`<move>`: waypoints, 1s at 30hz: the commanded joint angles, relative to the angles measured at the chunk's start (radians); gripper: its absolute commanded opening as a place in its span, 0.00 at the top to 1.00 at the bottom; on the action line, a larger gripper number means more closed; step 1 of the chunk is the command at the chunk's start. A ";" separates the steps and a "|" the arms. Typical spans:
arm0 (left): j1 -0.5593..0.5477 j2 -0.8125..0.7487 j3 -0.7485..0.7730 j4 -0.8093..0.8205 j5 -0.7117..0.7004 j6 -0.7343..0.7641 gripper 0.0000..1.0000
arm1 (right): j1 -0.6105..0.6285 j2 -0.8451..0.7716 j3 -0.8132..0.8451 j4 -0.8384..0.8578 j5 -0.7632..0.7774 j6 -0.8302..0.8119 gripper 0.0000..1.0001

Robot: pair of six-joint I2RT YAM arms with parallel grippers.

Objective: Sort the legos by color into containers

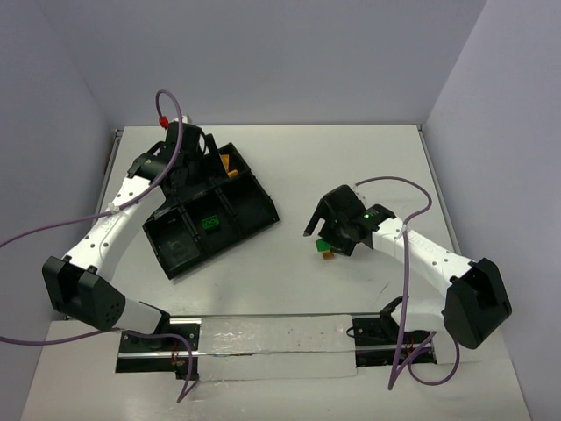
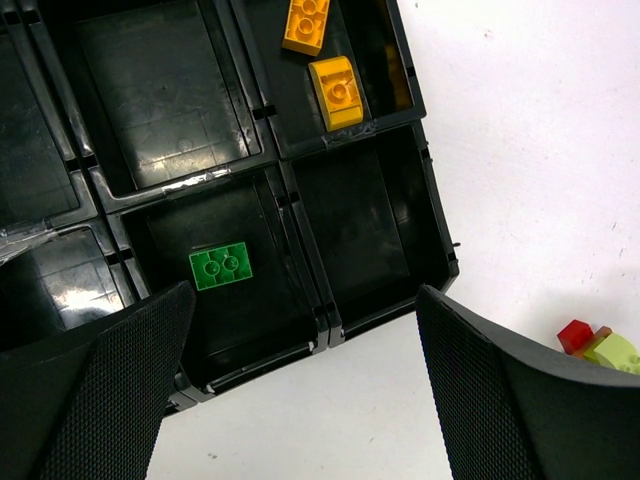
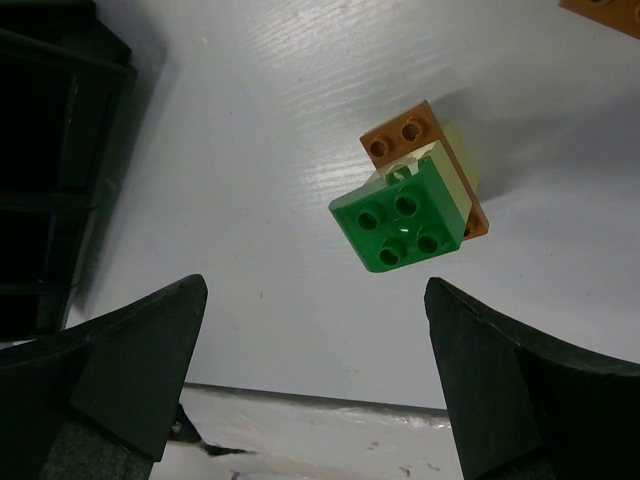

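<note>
While both arms reach over the table (image 1: 351,167), top view, counts: two arms, two grippers, one tray (image 1: 250,206), one green brick (image 1: 209,223), one cluster (image 1: 326,249); orange bricks (image 1: 230,163) show only as a patch, so their number cannot be told.
Top view, room: white table; pale grey-violet walls (image 1: 289,53) on three sides.
Top view, left gripper (image 1: 188,145): over the tray's far end; its spread cannot be told from above.
Top view, right gripper (image 1: 326,230): over the cluster, to the right of the tray and well apart from it.
Left wrist, counts: six compartments in two rows of three, two orange bricks, one green brick, one red brick (image 2: 575,335), one yellow-green brick (image 2: 615,350).
Left wrist, contents: both orange bricks lie in one corner compartment. The green brick lies flat in the middle compartment of the other row. The remaining floors are bare black.
Left wrist, table: the red and yellow-green bricks sit close together outside the tray, just beside one finger (image 2: 500,400).
Left wrist, hand: fingers wide apart, holding nothing, above the tray's edge.
Right wrist, counts: the cluster is a stack of at least four, with a green top (image 3: 403,222), then a pale yellow piece, an orange one and a yellow-green one behind it. One more orange piece (image 3: 605,10) shows at the frame's corner.
Right wrist, surface: white table; the tray wall is at the left edge.
Right wrist, hand: fingers wide apart and empty. The cluster stands on the table beyond them, untouched.
</note>
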 commanded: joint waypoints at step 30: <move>0.007 -0.068 0.026 -0.024 -0.061 0.032 0.01 | 0.014 0.244 0.176 0.053 0.181 -0.257 0.09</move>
